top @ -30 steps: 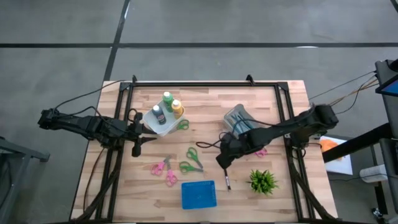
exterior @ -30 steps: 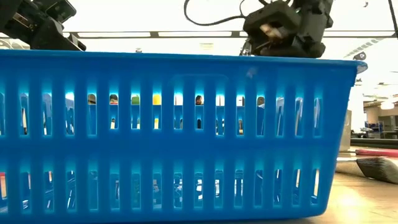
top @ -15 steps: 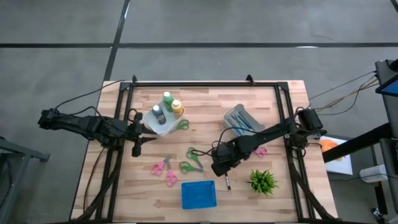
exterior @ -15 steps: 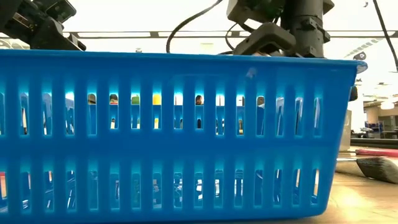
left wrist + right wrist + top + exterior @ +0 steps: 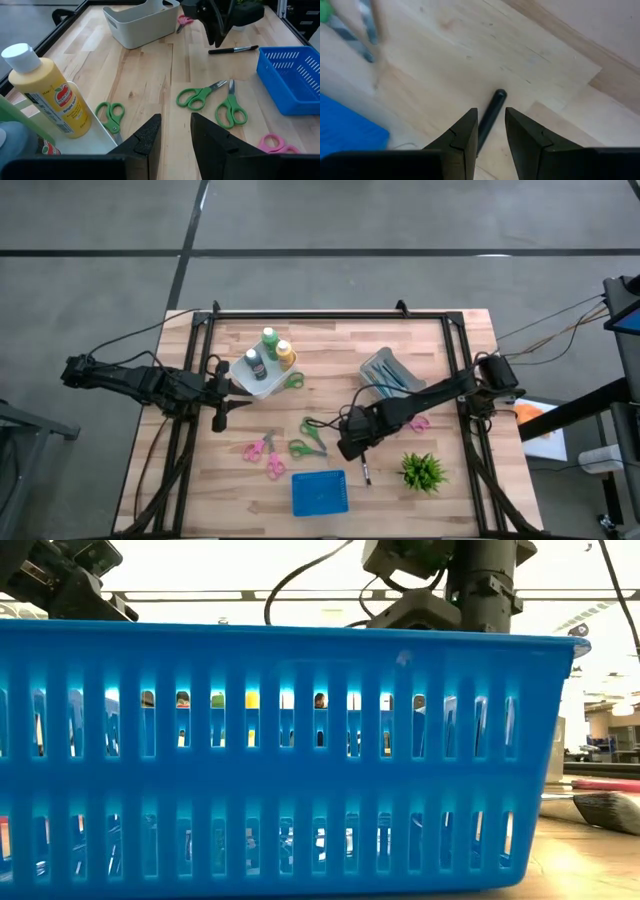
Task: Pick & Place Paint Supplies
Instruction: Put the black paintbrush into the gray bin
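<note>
A butcher-block wooden counter [image 5: 330, 345] edged by a black metal frame [image 5: 330, 313] is seen on a grey concrete floor [image 5: 320, 230] crossed by dark seams. In the low view, bright ceiling light strips [image 5: 300, 595] are shown.

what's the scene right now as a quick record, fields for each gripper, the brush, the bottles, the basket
right gripper: open, above the loose brush, fingers either side of it
left gripper: open, waiting at the table's left edge beside the white tray
loose brush: dark handle, flat on the table between blue basket and potted plant
bottles: green, yellow-orange and dark grey, upright in the white tray
blue basket: near edge of table
grey bin: holds brushes
</note>
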Controlling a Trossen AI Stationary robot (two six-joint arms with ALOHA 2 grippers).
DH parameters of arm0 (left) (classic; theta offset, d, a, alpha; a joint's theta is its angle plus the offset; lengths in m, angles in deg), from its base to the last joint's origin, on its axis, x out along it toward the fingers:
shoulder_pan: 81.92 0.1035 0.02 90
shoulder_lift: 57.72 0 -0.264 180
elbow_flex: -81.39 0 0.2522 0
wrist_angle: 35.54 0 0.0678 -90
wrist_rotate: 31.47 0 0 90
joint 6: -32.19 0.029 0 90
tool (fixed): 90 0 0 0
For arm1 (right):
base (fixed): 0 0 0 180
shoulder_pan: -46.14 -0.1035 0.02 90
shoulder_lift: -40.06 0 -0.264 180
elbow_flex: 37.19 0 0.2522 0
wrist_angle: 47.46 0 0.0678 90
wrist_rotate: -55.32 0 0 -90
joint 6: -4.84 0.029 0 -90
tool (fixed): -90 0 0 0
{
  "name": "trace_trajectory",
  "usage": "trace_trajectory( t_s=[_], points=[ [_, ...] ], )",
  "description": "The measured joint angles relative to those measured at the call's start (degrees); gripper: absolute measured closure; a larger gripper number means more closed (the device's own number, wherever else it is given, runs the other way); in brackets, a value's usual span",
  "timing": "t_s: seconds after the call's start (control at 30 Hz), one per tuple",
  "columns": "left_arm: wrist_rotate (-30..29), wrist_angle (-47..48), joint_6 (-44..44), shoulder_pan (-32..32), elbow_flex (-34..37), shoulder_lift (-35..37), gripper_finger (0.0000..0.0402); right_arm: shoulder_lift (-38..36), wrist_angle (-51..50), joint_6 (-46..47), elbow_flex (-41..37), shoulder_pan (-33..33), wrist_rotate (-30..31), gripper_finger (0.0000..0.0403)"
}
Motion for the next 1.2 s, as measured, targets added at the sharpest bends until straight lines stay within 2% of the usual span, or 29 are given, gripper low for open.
trace_trajectory(
  t_s=[1.2],
  points=[
    [-0.01,0.00,0.00,-0.01,0.00,0.00,0.0293,0.80,1.94,-4.53,-0.32,-0.02,-1.08,0.0305]
  ],
)
